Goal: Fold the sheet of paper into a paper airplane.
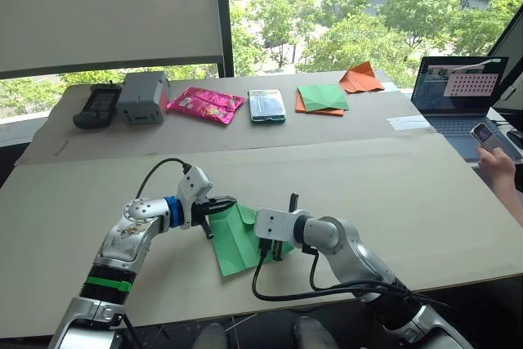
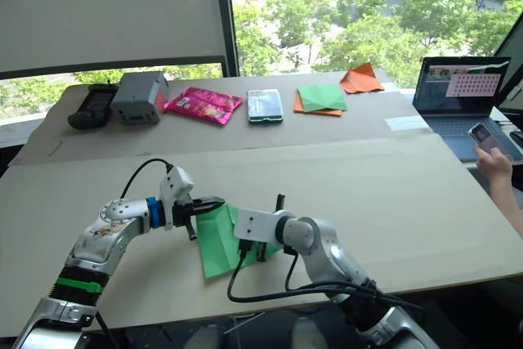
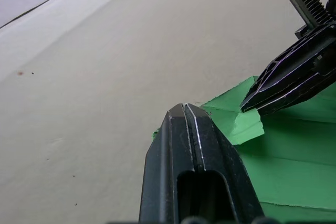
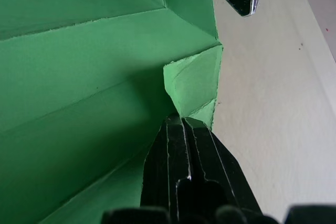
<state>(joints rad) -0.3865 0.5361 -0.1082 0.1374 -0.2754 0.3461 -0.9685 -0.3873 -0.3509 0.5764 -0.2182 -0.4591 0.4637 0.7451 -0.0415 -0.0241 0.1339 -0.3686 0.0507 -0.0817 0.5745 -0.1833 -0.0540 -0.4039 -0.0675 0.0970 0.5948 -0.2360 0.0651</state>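
Green creased sheet of paper (image 1: 235, 239) lies on the tan bench (image 1: 392, 194) between both arms, long axis running toward the robot, closed empty left end effector (image 1: 229, 201) at the far corner, closed right end effector at a small folded flap.

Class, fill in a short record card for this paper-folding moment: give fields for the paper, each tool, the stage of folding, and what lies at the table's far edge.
paper: sheet of paper, bright green, creased, flat on the table
left tool: shut, at the paper's far corner
right tool: shut, tip at a small folded corner flap
stage: partly folded, no dart shape yet
far edge: black handheld device, grey box, pink packet, darker green square on orange paper
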